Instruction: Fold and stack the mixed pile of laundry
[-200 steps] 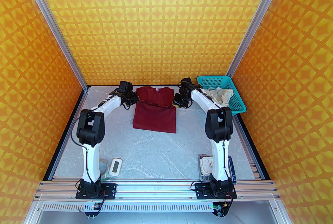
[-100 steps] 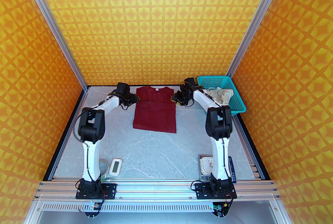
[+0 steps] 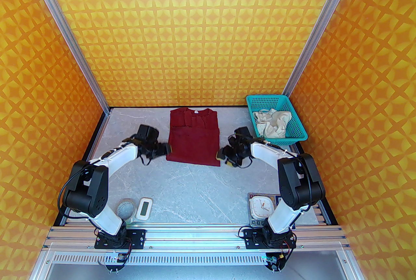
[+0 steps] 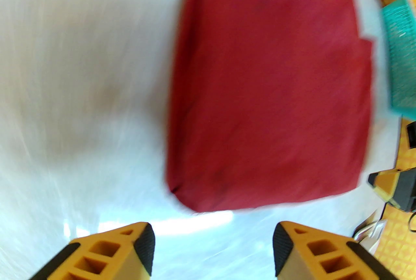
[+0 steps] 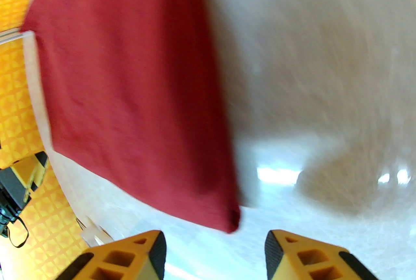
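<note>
The dark red shirt (image 3: 193,137) lies flat on the grey table with its sleeves folded in and its collar at the far end. My left gripper (image 3: 167,148) hovers open beside the near left hem corner, and the left wrist view has the shirt (image 4: 269,77) just beyond the empty left gripper (image 4: 213,246). My right gripper (image 3: 219,155) stands open at the near right hem corner; the shirt's corner (image 5: 130,83) sits just ahead of the empty right gripper (image 5: 214,252). The cream-white shorts (image 3: 271,122) lie crumpled in the basket.
A teal mesh basket (image 3: 276,99) stands at the far right of the table. Near the front edge are a white digital device (image 3: 144,207), a round disc (image 3: 125,207) and a clock on a scale (image 3: 260,205). Patterned orange walls close in three sides.
Both arms have drawn back from the shirt's far shoulder end to its near hem corners. Both grippers have opened and let go of the shirt.
</note>
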Robot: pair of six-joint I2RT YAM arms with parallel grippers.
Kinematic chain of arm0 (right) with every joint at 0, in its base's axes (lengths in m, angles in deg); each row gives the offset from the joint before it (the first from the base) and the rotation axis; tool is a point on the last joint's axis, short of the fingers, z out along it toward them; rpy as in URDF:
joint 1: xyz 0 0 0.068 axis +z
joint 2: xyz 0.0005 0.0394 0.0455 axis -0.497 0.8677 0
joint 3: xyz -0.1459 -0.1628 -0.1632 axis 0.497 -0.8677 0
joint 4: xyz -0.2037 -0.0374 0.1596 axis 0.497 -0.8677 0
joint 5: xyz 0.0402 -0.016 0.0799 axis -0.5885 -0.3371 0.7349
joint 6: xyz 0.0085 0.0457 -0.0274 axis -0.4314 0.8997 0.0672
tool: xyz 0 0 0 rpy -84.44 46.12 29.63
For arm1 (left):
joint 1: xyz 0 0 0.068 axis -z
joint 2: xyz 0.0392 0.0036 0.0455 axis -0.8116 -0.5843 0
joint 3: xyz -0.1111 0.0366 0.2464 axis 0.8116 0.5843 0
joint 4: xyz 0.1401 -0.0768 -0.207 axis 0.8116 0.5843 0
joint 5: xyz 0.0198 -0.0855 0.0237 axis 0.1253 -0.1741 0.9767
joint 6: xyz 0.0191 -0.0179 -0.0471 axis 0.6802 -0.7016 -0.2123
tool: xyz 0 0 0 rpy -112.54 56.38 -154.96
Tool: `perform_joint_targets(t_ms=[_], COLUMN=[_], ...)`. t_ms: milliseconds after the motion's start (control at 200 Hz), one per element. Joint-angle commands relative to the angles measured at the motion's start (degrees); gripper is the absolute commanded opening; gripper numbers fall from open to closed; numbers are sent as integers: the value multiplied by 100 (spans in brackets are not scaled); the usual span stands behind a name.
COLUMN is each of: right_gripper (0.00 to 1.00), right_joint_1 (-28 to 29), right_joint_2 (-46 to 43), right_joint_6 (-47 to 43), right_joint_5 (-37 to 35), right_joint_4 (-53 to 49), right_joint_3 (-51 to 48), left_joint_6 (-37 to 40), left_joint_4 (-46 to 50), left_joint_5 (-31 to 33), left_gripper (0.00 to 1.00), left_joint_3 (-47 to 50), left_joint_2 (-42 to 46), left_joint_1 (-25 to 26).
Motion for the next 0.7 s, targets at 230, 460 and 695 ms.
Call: perform_joint_targets(t_ms=[230,460,695], right_gripper=[51,37,21], right_joint_1=[-14,20,12], right_joint_2=[351,671,784], right_joint_6=[647,781,868], right_joint_5=[586,610,544], right_joint_4=[1075,1314,1324], right_joint_3=[-366,-289,-53], left_joint_6=[-307,-389,-296], left_joint_4=[-980,-1387,-1030], left_joint_5=[-517,-588,-510], left_gripper=[66,59,38], left_joint_3=[164,-80,-137], left_joint_2=[-505,-869,-826], left_joint_1=[70,100,104])
